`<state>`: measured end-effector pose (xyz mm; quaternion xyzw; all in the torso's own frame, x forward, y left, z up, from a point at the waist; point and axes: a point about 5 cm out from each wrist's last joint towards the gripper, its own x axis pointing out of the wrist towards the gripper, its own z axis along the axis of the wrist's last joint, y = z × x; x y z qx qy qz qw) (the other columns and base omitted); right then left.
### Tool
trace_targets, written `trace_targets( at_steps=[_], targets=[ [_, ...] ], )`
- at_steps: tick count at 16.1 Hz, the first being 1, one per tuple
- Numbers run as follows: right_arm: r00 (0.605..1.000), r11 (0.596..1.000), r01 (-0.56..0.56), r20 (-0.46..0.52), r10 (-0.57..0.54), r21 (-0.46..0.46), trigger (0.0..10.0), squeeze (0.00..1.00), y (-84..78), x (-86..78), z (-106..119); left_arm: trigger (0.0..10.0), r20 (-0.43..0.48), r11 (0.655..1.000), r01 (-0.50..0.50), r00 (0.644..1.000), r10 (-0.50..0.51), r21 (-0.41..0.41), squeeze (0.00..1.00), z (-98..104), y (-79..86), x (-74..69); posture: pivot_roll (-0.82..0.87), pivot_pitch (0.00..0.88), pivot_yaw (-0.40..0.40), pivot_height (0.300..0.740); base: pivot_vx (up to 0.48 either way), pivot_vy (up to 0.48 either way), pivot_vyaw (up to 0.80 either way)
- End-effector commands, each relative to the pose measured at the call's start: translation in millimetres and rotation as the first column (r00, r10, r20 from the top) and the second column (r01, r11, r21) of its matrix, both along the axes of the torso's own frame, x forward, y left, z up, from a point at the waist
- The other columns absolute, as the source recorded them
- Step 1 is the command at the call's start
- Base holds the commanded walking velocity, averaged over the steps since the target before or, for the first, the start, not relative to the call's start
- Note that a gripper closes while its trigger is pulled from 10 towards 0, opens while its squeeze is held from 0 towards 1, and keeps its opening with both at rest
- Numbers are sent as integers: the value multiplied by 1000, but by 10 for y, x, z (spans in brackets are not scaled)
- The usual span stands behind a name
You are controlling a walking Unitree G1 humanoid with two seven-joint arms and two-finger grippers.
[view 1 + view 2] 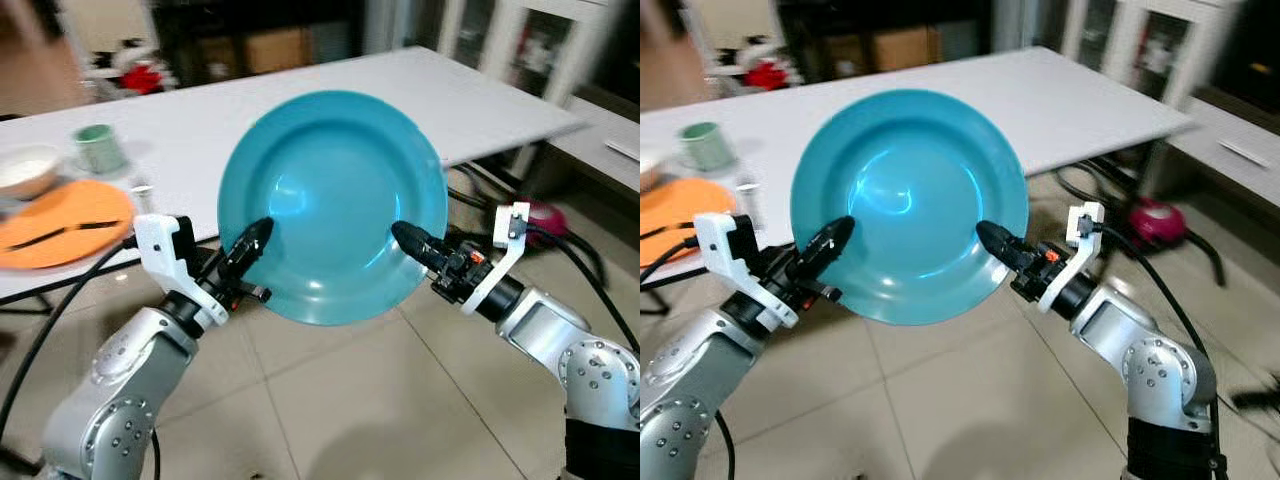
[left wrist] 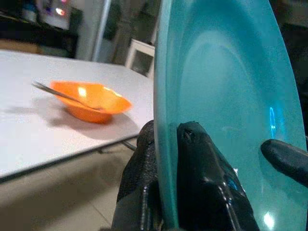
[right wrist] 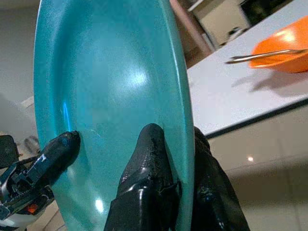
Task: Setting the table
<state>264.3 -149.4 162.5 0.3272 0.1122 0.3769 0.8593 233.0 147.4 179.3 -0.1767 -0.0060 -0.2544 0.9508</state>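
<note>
Left eye view: both grippers' fingers (image 1: 252, 243) pinch teal plate (image 1: 335, 190) (upright).

Indoor light, even, moderately bright. Soft white glare patches on teal plate (image 1: 335, 200), brightest left of centre. Faint shadow of plate and arms on floor tiles (image 1: 340, 400) near robot. Far background and table (image 1: 480, 100) edges smeared by motion blur; orange bowl (image 1: 62, 222) and green cup (image 1: 98, 148) at left soft. Wrist views darker, black fingers (image 2: 202, 178) close and unsharp, small highlight on floor.
</note>
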Motion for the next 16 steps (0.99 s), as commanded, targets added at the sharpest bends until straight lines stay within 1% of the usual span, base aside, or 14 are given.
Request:
trace_targets(
  at_steps=[1,4,9,16],
  targets=[
    [990,990,-142,12,142,-9,10000,0,288,-24,71,10000,8,998,37,999,-38,53,0,27,-92,8,-88,0,20,740,337,0,0],
    [991,991,-132,14,133,-17,10000,0,289,-2,80,10000,5,998,34,999,-35,58,0,32,-88,16,-85,0,19,740,335,0,0],
    [996,996,-86,12,86,-36,10000,0,301,73,78,10000,3,997,21,1000,-21,69,0,32,-76,29,-77,0,18,740,332,0,0],
    [994,994,-102,21,103,-37,10000,0,389,101,82,10000,5,997,5,1000,-6,74,0,43,-40,23,-65,0,13,740,332,0,0]
  ],
)
